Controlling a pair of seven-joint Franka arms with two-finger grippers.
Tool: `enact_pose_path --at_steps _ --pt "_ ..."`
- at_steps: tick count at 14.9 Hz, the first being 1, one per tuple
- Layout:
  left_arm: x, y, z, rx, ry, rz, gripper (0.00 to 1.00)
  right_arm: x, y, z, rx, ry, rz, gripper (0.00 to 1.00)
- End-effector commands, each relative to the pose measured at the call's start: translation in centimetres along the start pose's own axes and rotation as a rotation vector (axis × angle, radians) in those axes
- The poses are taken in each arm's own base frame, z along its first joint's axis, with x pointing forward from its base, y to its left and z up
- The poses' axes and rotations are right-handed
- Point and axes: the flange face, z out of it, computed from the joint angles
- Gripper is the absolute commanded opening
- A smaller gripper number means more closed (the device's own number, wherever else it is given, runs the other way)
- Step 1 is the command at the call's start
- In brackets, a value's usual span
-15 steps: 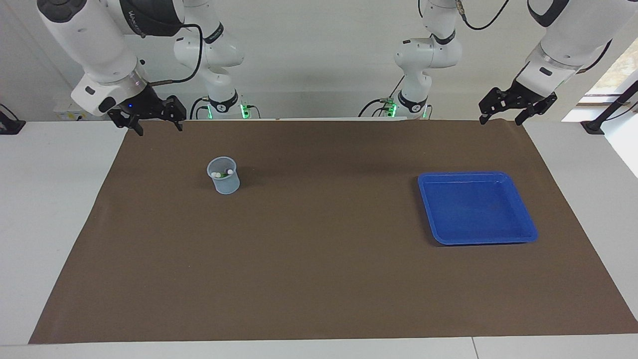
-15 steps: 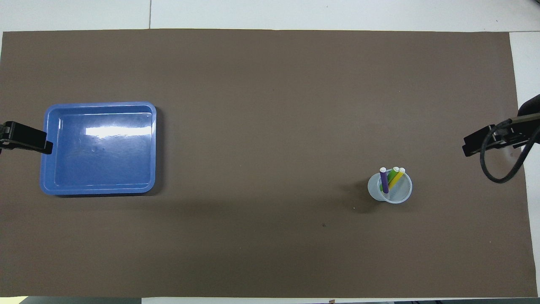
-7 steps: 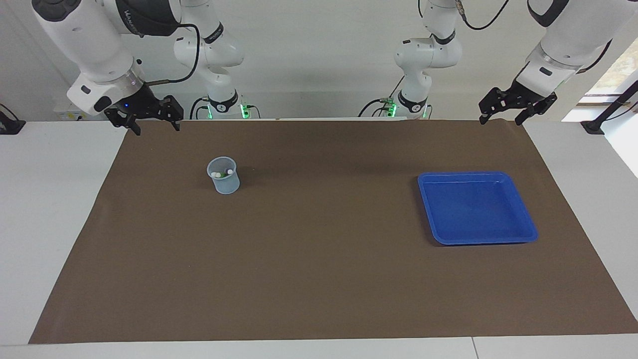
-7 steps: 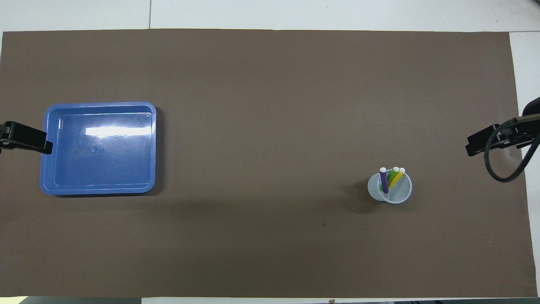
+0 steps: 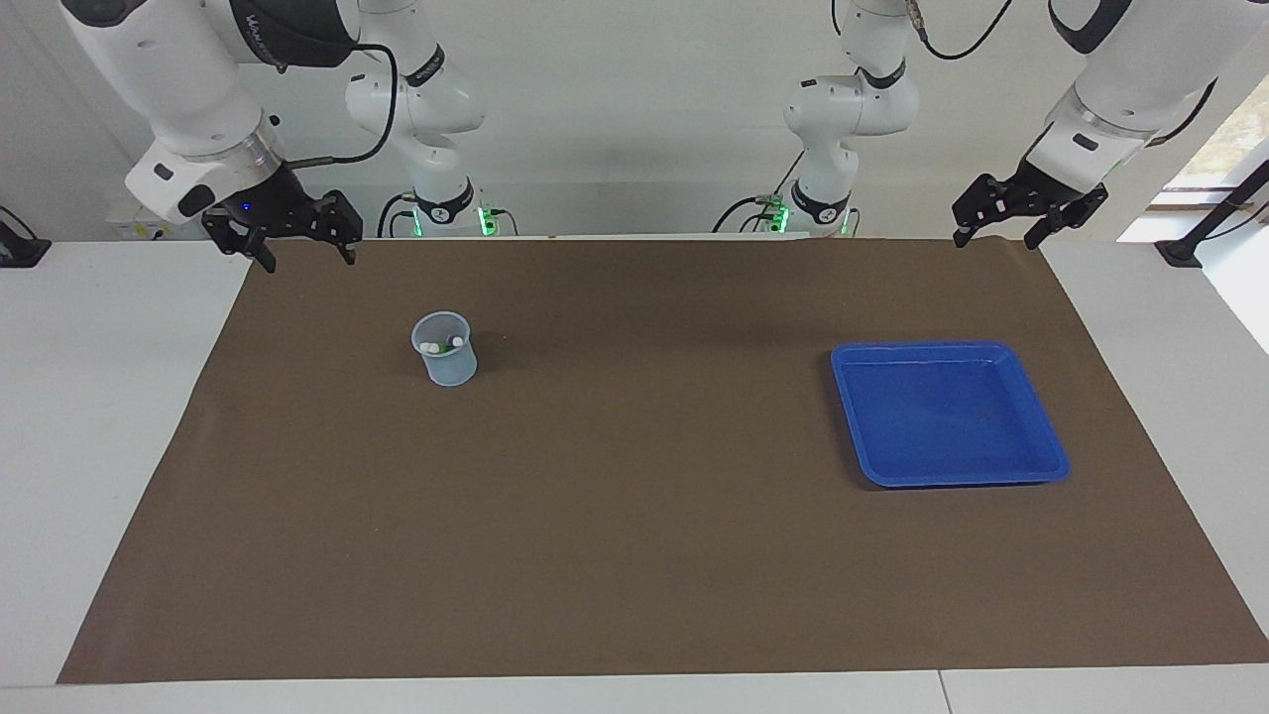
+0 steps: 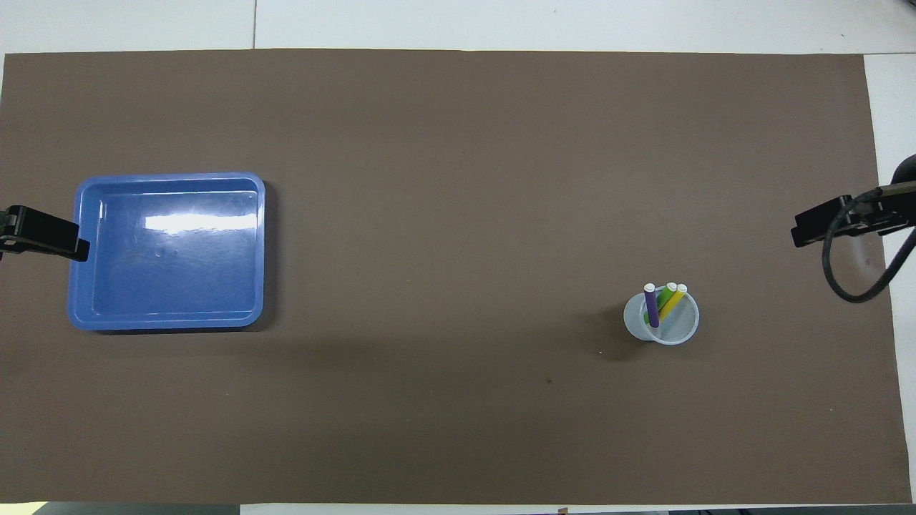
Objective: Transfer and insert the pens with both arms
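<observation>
Item: three marker pens (image 6: 664, 302), purple, green and yellow, leaning caps-up in a clear cup (image 5: 445, 349) toward the right arm's end of the worktop (image 5: 634, 555).
You likely have insertion finished: blue tray (image 5: 1031, 474) bare; left claw (image 5: 1028, 210) and right claw (image 5: 281, 229) both spread, empty, parked over the middle of the mat's two short ends.

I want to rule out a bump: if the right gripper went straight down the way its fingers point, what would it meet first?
Probably the brown mat near the middle of its edge at the right arm's end. The right gripper hangs open over that edge, well clear of the cup holding the pens. Depth is uncertain; it might meet the white table instead.
</observation>
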Motion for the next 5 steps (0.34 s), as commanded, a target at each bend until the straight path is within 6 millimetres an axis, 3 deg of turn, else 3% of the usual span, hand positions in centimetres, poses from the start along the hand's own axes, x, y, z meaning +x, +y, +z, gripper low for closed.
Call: enact_pose_path --at_steps 1,5 --pt "-0.65 -0.41 -0.35 0.014 0.001 0.004 1.00 0.03 0.07 -0.61 0.013 0.034 0.024 1.00" --pt "-0.67 -0.41 -0.34 0.014 -0.001 0.004 1.00 0.00 -0.02 -0.58 0.013 0.031 0.023 1.00"
